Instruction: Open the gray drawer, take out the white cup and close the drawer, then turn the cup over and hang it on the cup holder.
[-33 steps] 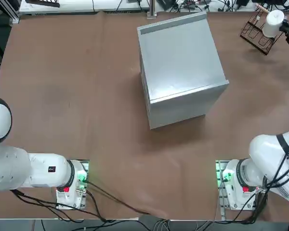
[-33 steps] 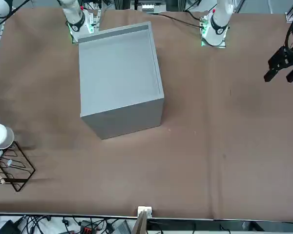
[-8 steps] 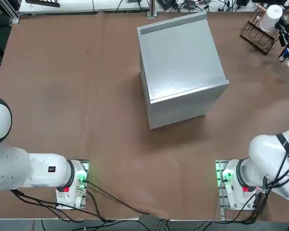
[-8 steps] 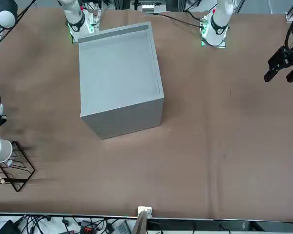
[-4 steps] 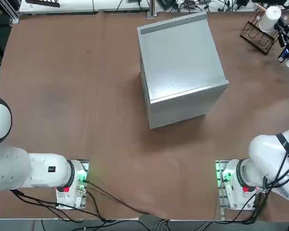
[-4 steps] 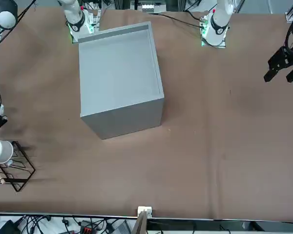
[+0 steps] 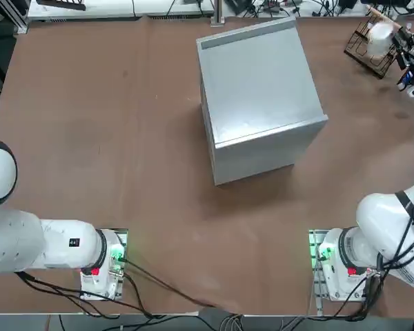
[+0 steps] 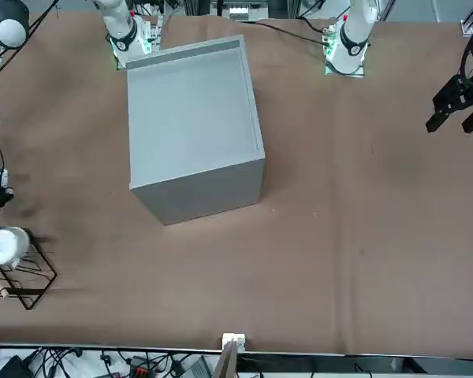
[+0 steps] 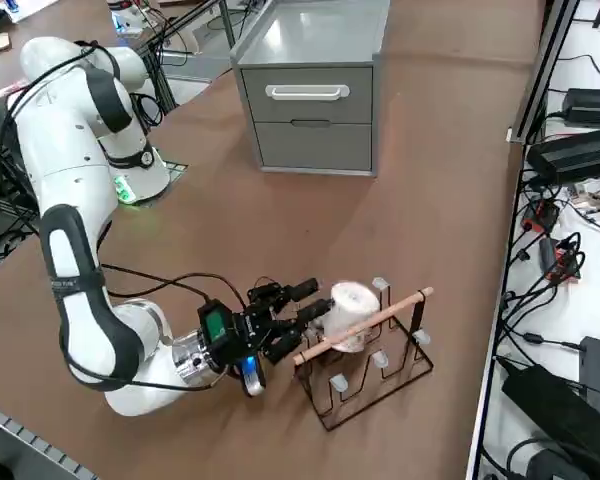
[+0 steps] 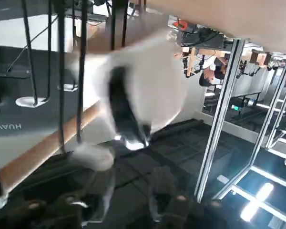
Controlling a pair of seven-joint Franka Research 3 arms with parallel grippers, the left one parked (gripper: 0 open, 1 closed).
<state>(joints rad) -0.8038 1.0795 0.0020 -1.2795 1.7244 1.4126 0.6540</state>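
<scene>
The white cup hangs on a wire hook of the dark wire cup holder at the table's far right corner. In the top view the cup looks blurred over the holder. My right gripper is open just beside the cup, fingers apart and off it. In the wrist view the cup sits blurred beyond my gripper, against the holder. The front view shows the cup on the holder. The gray drawer is shut in its cabinet.
The cup holder stands close to the table's right edge, with cables and black equipment just beyond it. The cabinet fills the middle back of the brown table. A second shut drawer lies under the handled one.
My gripper has opened and let go of the cup. The cup has dropped slightly on the holder's hook and is blurred, still moving.
</scene>
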